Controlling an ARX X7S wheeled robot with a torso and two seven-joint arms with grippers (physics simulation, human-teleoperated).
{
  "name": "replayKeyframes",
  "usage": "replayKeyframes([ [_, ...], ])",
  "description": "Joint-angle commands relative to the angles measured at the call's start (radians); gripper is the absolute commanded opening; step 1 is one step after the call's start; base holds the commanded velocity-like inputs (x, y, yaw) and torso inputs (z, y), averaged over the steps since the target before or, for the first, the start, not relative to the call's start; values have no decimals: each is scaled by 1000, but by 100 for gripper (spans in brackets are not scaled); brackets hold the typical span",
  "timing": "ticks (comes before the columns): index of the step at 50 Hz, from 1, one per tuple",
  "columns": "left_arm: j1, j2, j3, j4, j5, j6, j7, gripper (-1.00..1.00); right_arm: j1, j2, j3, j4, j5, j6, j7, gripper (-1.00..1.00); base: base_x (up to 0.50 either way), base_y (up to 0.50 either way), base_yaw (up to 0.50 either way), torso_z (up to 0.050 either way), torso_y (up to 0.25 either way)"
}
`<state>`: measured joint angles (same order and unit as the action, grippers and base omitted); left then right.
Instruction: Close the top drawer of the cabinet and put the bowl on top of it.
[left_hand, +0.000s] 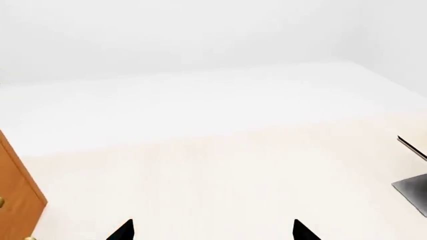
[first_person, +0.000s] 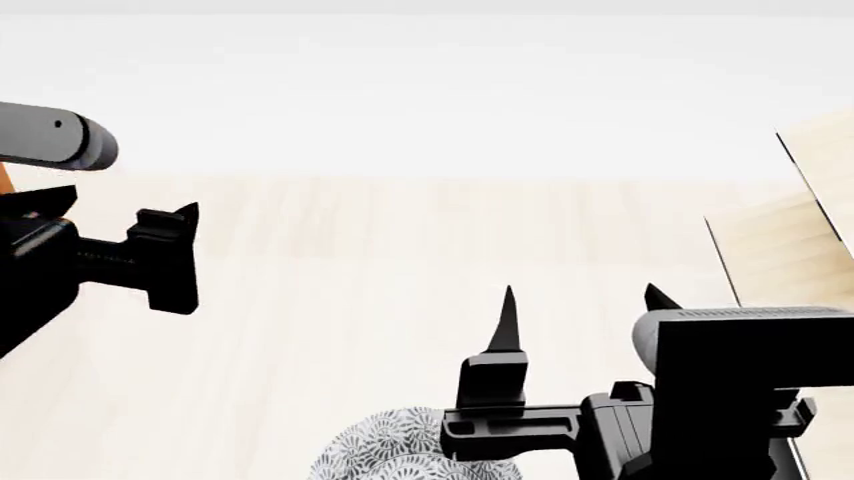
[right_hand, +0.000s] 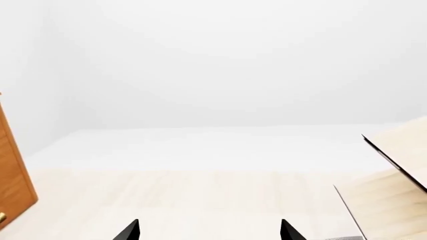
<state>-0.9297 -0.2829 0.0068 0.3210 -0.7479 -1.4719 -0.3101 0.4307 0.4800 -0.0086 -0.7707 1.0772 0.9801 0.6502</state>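
— At the far left edge, what is showing?
— Orange-brown wooden cabinet is standing there; top drawer is hidden.
— And the pincers?
— Left pincer and right pincer are both gaping apart, empty, right one hovering to the right of the grey-flowered white bowl.

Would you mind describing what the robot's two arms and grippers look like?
Both grippers are matte black with blocky bodies and pointed, tapering fingertips: the left gripper and right gripper. No cables or markings are visible.
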Motion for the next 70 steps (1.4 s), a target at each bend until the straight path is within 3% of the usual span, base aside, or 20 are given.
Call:
replayKeyframes([
  [1,-63,16,45,-143,-13,21,43,100,-11,8,-1,9,-13,-15,-8,100,0,0,0,0,0],
  [14,-78,31,96,-234,-18,62,89,100,-20,12,1,-4,-2,-15,8,100,0,0,0,0,0],
  [30,8,41,141,-237,-24,117,111,100,7,28,28,-5,44,-10,29,100,0,0,0,0,0],
  [32,25,40,152,-232,-21,126,112,100,-86,23,0,-1,-77,-100,-51,100,0,0,0,0,0],
  [35,43,39,165,-236,-21,138,122,100,-94,24,-4,5,-94,-114,-61,100,0,0,0,0,0],
  [70,141,36,300,-314,26,251,175,100,-51,72,62,-57,32,-80,15,100,0,0,0,0,0],
])
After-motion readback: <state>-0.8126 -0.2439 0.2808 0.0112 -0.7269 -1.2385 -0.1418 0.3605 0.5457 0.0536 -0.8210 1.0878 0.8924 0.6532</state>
